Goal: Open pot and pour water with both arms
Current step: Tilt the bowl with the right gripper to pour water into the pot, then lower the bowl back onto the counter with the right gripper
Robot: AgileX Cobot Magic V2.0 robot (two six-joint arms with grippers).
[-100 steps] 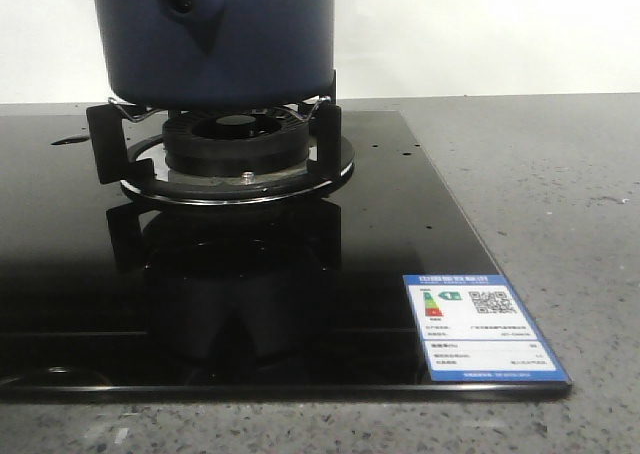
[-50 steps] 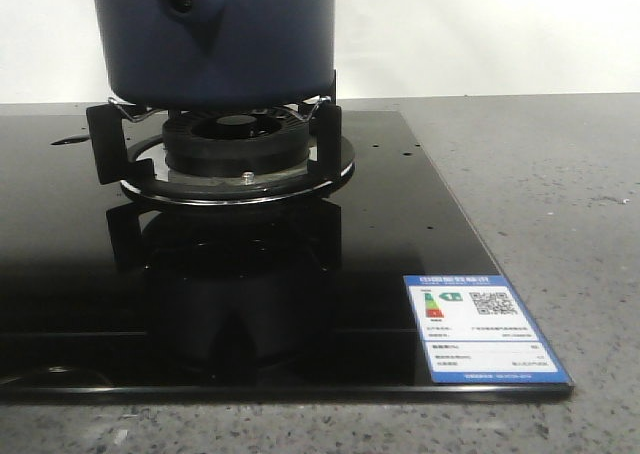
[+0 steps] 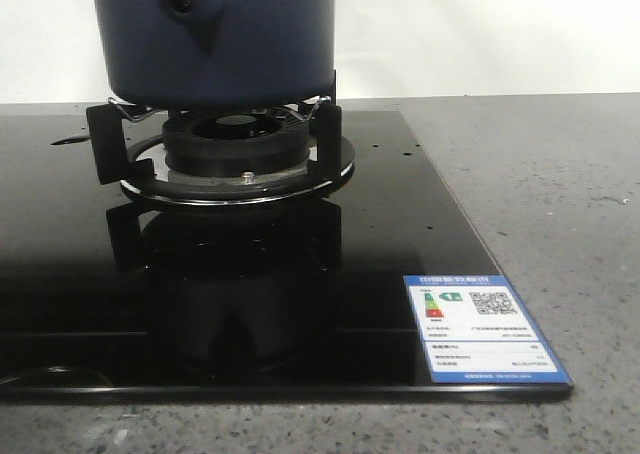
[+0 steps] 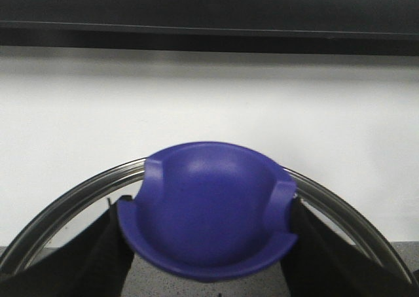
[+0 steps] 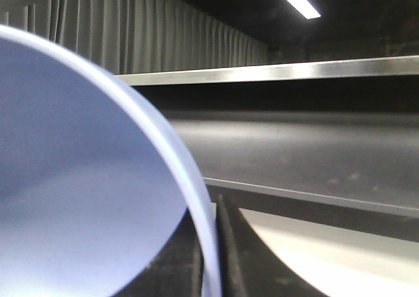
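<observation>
Black cooktop (image 3: 80,274), pot (image 3: 215,34), left-wrist-only lid knob (image 4: 209,222)

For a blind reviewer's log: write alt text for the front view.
A large dark navy pot sits on the black pot support of a gas burner, its stubby side handle with a round hole facing the camera. The burner is set in a glossy black glass cooktop with an energy label at its near right corner, on a grey speckled counter. No gripper is in view.

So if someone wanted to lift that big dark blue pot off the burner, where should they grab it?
Probably by the stubby side handle on the pot, which faces the camera and sticks out from the smooth straight wall, coming in from the front. The round wall looks too wide for a gripper. The pot's top is out of view.
</observation>
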